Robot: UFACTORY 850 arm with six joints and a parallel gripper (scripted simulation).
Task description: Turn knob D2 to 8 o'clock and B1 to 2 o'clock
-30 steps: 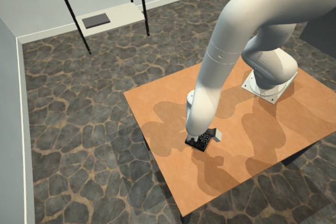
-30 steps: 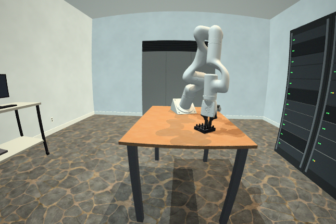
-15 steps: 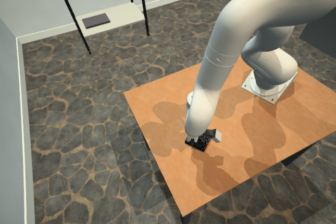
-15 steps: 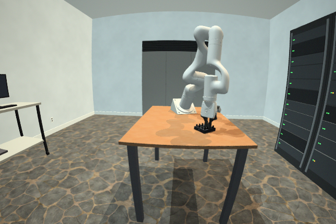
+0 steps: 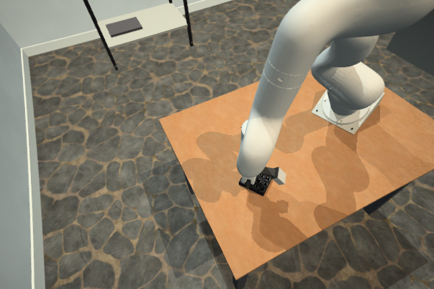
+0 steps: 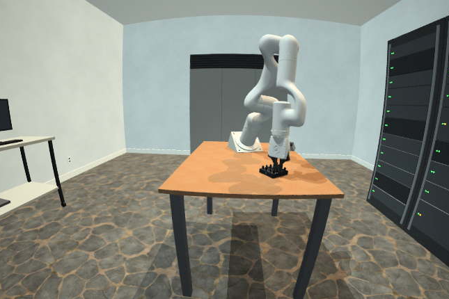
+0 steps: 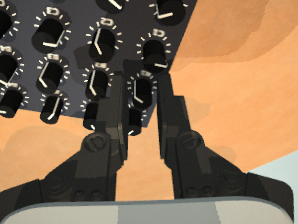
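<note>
The black knob box (image 5: 263, 194) (image 6: 273, 175) (image 7: 127, 31) stands on the table. In the wrist view its names are upside down, with the front toward the top and column 1 at the right. My gripper (image 5: 250, 185) (image 6: 278, 168) (image 7: 142, 92) is partly open, with one finger on each side of knob B1 (image 7: 143, 91) and narrow gaps beside the knob. B1's top line points to the image left and slightly up, roughly 4 o'clock. Knob D2 (image 7: 111, 4) is cut off by the top edge, so its setting is unclear. The fingertips' exact height is unclear.
Knob C1 (image 7: 154, 52) is just beyond the fingertips. Knob B2 (image 7: 96, 84) is close outside the left finger, and knob A2 (image 7: 91, 114) is partly hidden by it. Knob A1 (image 7: 134, 121) shows between the fingers, nearer the palm. The orange table (image 5: 210, 112) (image 6: 193, 176) carries the arm's base.
</note>
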